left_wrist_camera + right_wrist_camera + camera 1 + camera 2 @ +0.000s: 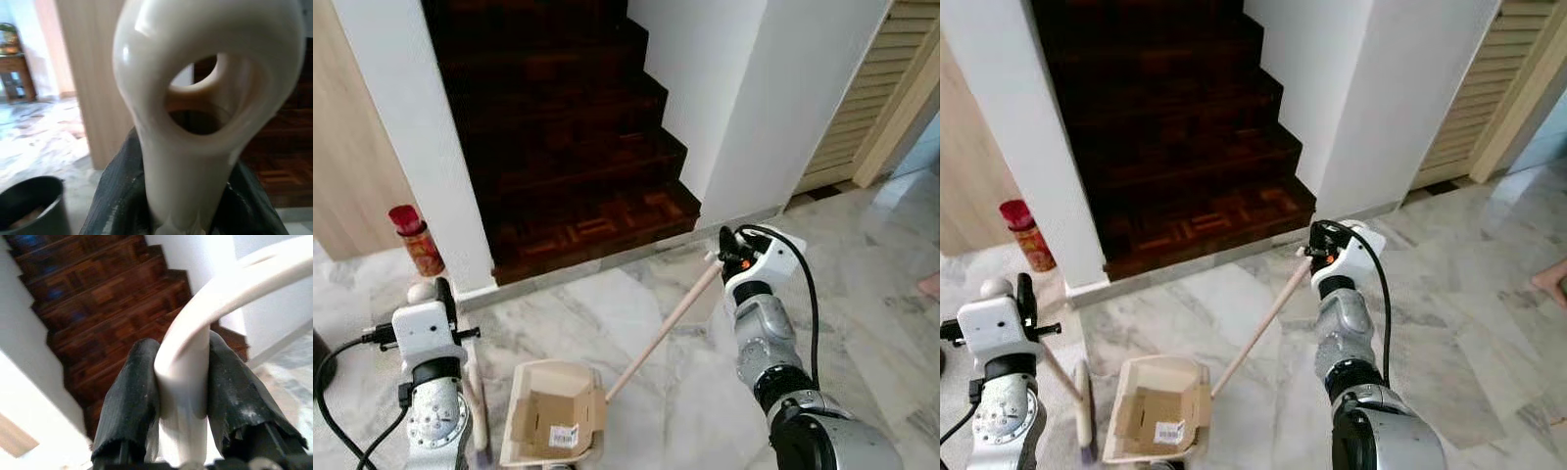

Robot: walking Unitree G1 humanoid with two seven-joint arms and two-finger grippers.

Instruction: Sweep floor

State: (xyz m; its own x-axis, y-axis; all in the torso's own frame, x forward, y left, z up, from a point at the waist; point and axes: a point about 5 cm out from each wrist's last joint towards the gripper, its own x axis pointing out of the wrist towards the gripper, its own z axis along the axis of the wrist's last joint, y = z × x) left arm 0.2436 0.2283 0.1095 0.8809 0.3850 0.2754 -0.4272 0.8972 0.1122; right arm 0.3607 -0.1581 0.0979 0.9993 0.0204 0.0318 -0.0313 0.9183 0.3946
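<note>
Left pincer (pixel 188 205) clamped on cream looped broom handle (pixel 205 98), low at left over marble floor (pixel 862 294). Red can (pixel 416 240) against wall beside dark stairs (pixel 568 147). Dustpan (pixel 553 416) holding cardboard scrap (pixel 553 421), resting on floor at centre. Right pincer (pixel 178 406) closed around dustpan handle (pixel 666 328), raised near bottom step.

The dustpan (pixel 553 416) sits on the floor (pixel 636 313) at 6 o'clock, cardboard (pixel 558 421) in it. The staircase (pixel 568 147) rises at 12 o'clock. A canister (pixel 416 240) stands at 9 o'clock, a louvred door (pixel 871 88) at 2 o'clock.
</note>
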